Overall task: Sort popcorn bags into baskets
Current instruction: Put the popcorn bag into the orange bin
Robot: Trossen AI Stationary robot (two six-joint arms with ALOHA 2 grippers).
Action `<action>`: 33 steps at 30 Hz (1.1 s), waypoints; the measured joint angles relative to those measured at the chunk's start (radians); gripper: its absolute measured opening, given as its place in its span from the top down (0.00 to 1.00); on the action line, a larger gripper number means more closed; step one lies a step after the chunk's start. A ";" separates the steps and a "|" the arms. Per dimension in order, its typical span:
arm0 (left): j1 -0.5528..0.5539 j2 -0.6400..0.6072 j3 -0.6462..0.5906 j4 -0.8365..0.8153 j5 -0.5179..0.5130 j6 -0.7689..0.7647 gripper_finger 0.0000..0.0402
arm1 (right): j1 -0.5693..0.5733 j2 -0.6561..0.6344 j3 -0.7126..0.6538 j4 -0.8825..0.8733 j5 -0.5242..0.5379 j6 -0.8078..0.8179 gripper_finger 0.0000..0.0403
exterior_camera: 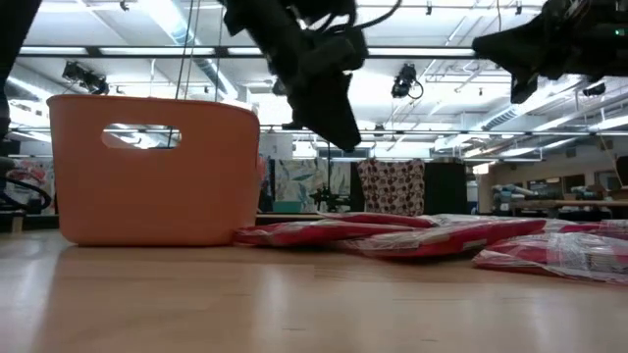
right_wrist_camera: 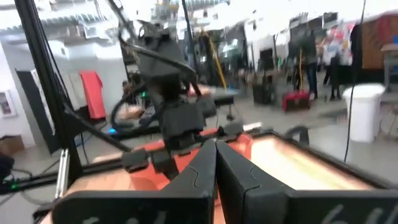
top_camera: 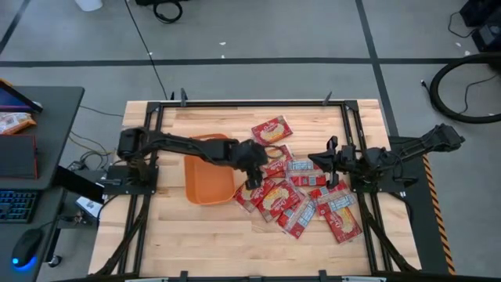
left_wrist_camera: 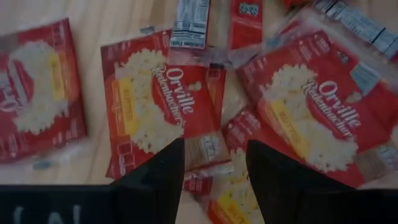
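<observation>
Hovering with fingers apart, our left claw hangs over the popcorn bags spread at 3 o'clock of the basket; our right claw, fingers together, waits mid-table rightward.

Red popcorn bags, orange basket

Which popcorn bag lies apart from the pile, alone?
The popcorn bag nearest the table's far edge, beyond the orange basket; bare wood surrounds it, while the others overlap in one heap.
</observation>
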 joint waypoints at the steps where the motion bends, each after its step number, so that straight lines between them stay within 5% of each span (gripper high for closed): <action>1: -0.012 0.014 0.016 0.003 -0.020 0.004 0.56 | 0.008 0.006 0.015 -0.047 0.001 0.013 0.96; 6: -0.057 0.088 0.081 0.005 -0.117 0.007 0.53 | 0.048 0.028 0.058 -0.208 0.094 0.053 0.96; 12: -0.081 0.179 0.120 0.007 -0.252 0.007 0.41 | 0.083 0.013 0.060 -0.208 0.239 -0.075 0.96; 17: -0.082 0.226 0.134 0.025 -0.311 0.038 0.39 | 0.096 -0.018 0.060 -0.219 0.261 -0.161 0.96; 33: -0.077 0.287 0.135 0.058 -0.307 0.074 0.39 | 0.093 -0.023 0.060 -0.247 0.262 -0.165 0.96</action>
